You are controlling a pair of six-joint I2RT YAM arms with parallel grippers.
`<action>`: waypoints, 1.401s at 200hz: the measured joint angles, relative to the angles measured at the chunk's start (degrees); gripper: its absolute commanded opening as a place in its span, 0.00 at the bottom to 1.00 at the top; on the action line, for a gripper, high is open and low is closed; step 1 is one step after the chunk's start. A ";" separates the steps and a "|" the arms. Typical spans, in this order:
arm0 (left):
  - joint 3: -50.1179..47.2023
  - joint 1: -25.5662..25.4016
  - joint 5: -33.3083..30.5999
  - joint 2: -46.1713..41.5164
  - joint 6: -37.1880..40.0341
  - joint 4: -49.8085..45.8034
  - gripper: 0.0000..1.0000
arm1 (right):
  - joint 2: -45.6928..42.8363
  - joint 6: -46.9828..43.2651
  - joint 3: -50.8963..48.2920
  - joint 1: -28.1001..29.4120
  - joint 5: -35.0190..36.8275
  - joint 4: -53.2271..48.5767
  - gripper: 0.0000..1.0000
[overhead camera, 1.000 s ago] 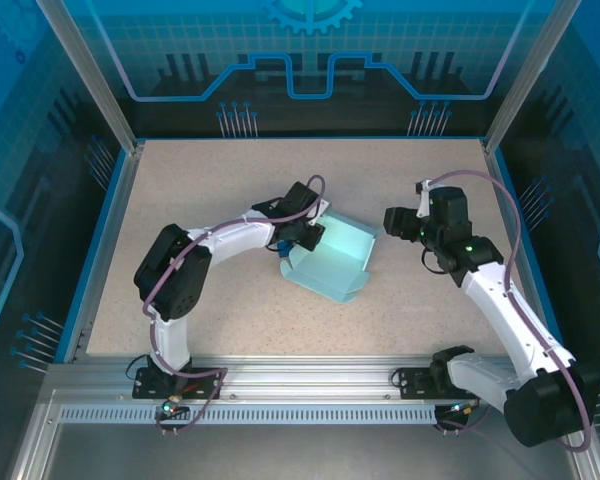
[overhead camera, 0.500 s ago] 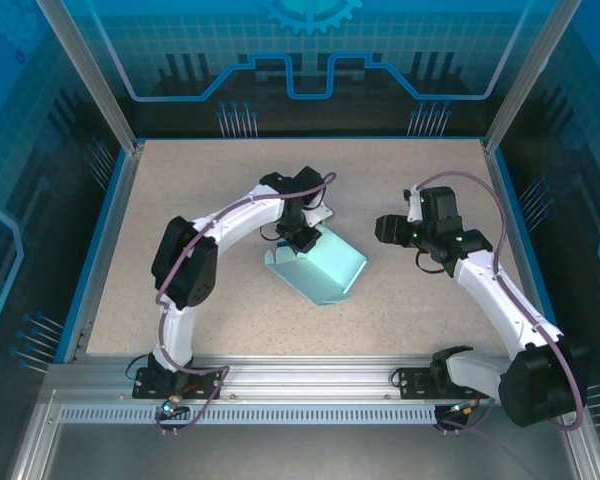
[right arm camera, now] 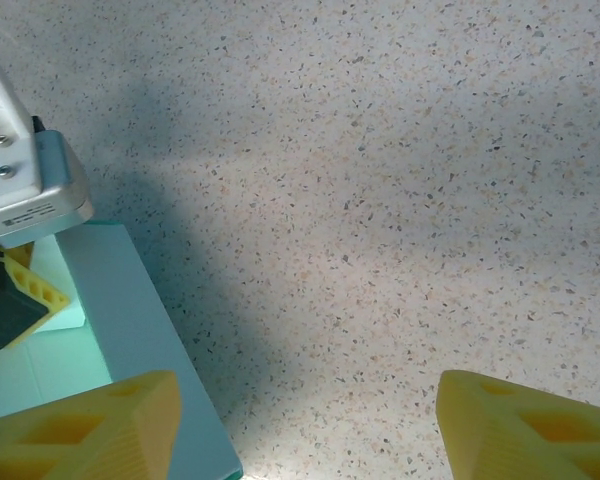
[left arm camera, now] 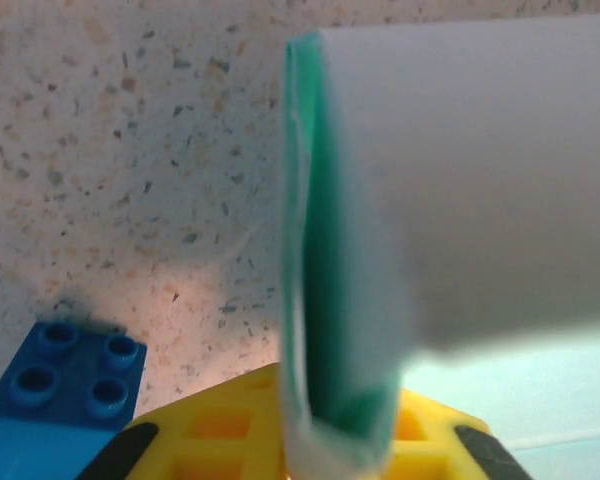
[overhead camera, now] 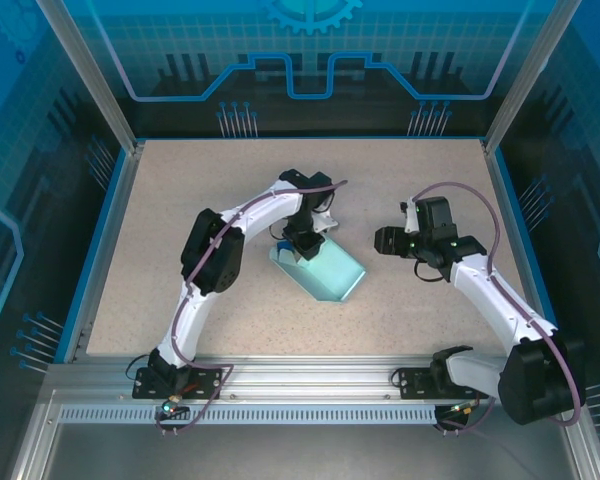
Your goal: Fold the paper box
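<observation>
The paper box is pale cyan card lying mid-table, partly folded, with one flap raised at its far left end. My left gripper is at that end. In the left wrist view the folded flap stands edge-on between the yellow fingers, which are slightly open around it. My right gripper hovers just right of the box, open. In the right wrist view its yellow fingertips stand wide apart over bare table, with the box edge at the lower left.
A small dark blue studded brick lies on the speckled table just left of the left gripper. Blue rails and metal posts bound the table. The left wrist's white housing sits over the box.
The left arm has stretched farther out and turned, swinging the box round and folding it narrower. The right gripper has drifted slightly left towards the box, still open.
</observation>
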 measured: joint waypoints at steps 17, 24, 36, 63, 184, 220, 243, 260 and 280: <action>0.94 0.00 1.14 1.07 0.39 -0.26 0.27 | 0.04 0.00 -0.26 0.00 0.02 0.11 0.69; 1.27 0.00 1.66 1.42 0.44 -0.33 0.28 | 0.04 0.00 -0.42 0.00 0.02 0.22 0.69; 1.90 0.00 2.45 1.95 0.48 -0.33 0.32 | 0.07 0.00 -0.81 0.00 0.00 0.48 0.69; 2.99 0.00 3.93 2.71 0.57 -0.11 0.38 | 0.22 0.00 -1.81 0.00 0.00 0.92 0.69; 7.17 0.17 8.92 5.46 -0.98 3.34 0.35 | 1.60 0.00 -3.78 0.00 -1.27 3.06 0.69; 7.34 0.22 8.59 8.46 -2.93 5.70 0.21 | 1.66 0.00 -4.17 0.00 -1.33 3.43 0.69; 7.34 0.22 7.34 8.81 -3.23 6.67 0.13 | 1.70 0.00 -4.48 0.00 -1.36 3.45 0.69; 7.39 -0.02 6.08 8.81 -3.65 6.78 0.07 | 1.70 0.00 -4.66 0.00 -1.36 3.48 0.68; 7.65 -0.79 3.87 8.79 -3.13 6.69 0.04 | 1.70 0.00 -4.81 0.00 -1.38 3.45 0.68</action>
